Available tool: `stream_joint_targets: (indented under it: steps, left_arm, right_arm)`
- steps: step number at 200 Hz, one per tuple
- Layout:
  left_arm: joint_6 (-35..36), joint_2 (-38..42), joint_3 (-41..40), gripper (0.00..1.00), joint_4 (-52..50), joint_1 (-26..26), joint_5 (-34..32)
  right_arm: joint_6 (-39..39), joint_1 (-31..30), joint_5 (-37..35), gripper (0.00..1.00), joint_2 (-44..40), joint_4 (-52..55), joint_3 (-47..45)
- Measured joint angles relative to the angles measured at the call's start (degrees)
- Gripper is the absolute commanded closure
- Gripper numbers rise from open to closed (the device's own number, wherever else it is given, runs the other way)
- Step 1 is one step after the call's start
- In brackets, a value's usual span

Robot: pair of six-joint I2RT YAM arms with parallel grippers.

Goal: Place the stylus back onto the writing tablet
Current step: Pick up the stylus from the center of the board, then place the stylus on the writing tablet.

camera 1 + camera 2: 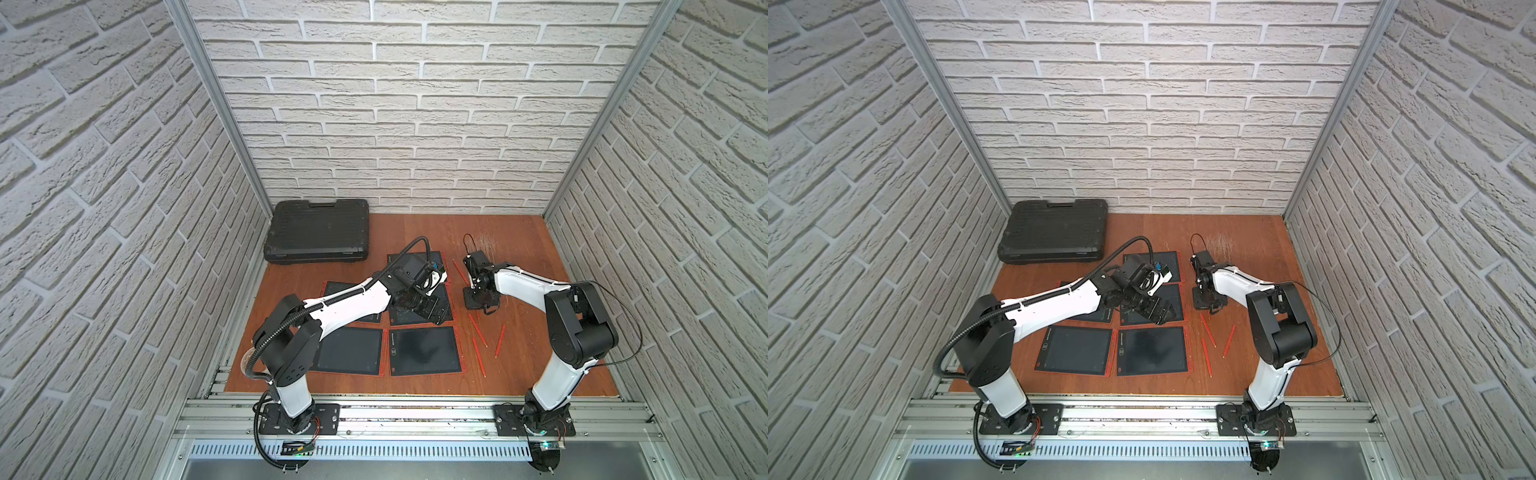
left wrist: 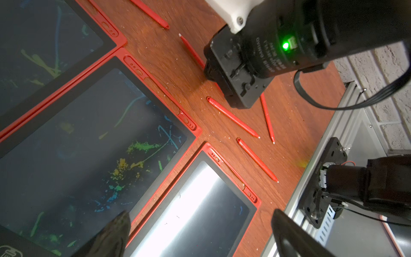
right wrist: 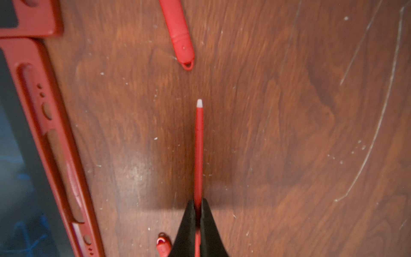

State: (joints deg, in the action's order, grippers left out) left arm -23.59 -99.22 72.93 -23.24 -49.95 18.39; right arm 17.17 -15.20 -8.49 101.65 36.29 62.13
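My right gripper [image 3: 198, 205] pinches the thin red plastic stylus [image 3: 199, 144] tight, over the scratched wood table [image 3: 289, 133], at 3 o'clock from the flat red-rimmed writing tablet [image 3: 55, 142]. My left gripper [image 2: 200, 222] gapes wide, empty.

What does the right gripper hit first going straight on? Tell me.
The right gripper, jaws shut on a red stylus, points down; the wooden tabletop comes first, apparently right beneath.

Both top views: bright, even overhead light, soft shadows on desk [image 1: 519, 249]; strong wide-angle bending of brick walls [image 1: 83, 166] toward edges. Left wrist view: dimmer, white glare across one writing tablet [image 2: 195, 207], green LED [image 2: 285, 46] glowing, left end effector [image 2: 200, 213] fingers [image 2: 115, 233] out of focus. Right wrist view: soft blur throughout, dark shadow beside stylus [image 3: 199, 151].
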Motion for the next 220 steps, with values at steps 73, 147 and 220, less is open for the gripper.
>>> stream_joint_targets:
  steps: [73, 147, 220]
  left_arm:
    - [0.00, -0.11, 0.13, 0.02, -0.44, 0.00, -0.04]
    - [0.07, -0.26, 0.90, 0.02, -0.81, -0.02, -1.03]
    - [2.19, 4.31, -0.98, 0.02, -3.21, -0.52, -5.97]
  right_arm:
    - [0.02, 0.00, 1.49, 0.93, -3.28, -0.02, -0.70]
    - [-0.92, 0.00, 9.55, 0.94, -9.05, -1.20, -3.89]
    - [-1.40, -0.33, 16.22, 0.94, -10.32, -3.69, -4.07]
